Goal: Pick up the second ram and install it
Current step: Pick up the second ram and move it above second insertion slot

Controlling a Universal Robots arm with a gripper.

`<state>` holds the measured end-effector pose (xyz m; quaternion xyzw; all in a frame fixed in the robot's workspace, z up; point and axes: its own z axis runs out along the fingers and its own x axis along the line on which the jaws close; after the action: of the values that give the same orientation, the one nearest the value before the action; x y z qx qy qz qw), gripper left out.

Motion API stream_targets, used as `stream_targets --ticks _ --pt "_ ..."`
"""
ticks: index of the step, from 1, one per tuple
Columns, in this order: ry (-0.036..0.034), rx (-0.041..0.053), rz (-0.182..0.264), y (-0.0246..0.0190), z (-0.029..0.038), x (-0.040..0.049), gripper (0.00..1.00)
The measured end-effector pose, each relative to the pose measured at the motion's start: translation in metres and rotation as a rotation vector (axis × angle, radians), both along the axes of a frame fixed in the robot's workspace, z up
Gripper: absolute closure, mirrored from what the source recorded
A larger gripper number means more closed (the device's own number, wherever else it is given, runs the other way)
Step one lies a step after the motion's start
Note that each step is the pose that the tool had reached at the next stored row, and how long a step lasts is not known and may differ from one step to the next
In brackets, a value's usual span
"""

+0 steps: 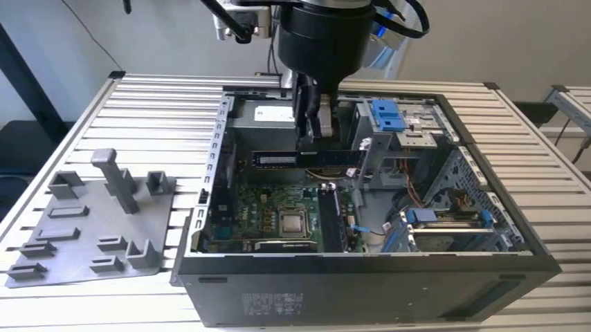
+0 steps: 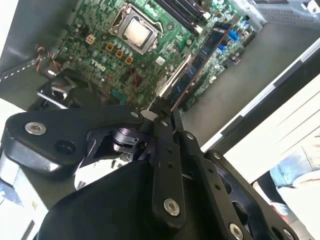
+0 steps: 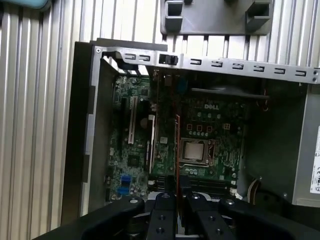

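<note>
End effector (image 1: 312, 138) clamps the second ram (image 1: 308, 158), holding it level above the motherboard (image 1: 268, 202) inside the open computer case (image 1: 369, 277), mid-frame in the exterior view.

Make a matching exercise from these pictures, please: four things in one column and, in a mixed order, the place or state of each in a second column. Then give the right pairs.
Things
1. second ram
2. grey fixture plate
3. processor socket
4. blue brackets

Places or states
A. on the slatted table, at the exterior view's left of the computer case
B. clamped in the gripper, over the motherboard
C. flat on the motherboard
D. on the metal drive bay inside the case

Pairs: 1-B, 2-A, 3-C, 4-D
</note>
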<state>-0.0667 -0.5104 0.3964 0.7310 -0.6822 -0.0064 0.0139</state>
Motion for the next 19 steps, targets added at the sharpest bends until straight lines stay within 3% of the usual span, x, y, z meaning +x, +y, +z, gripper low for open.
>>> stream_targets --ticks 11,15,19 --pt "0.0003 0.0 0.003 -0.0001 0.0 0.0399 0.86" --pt "-0.0033 0.0002 0.003 0.0 -0.0001 0.0445 0.86" --pt "-0.0156 0.0 0.003 0.0 0.0 0.0454 0.86"
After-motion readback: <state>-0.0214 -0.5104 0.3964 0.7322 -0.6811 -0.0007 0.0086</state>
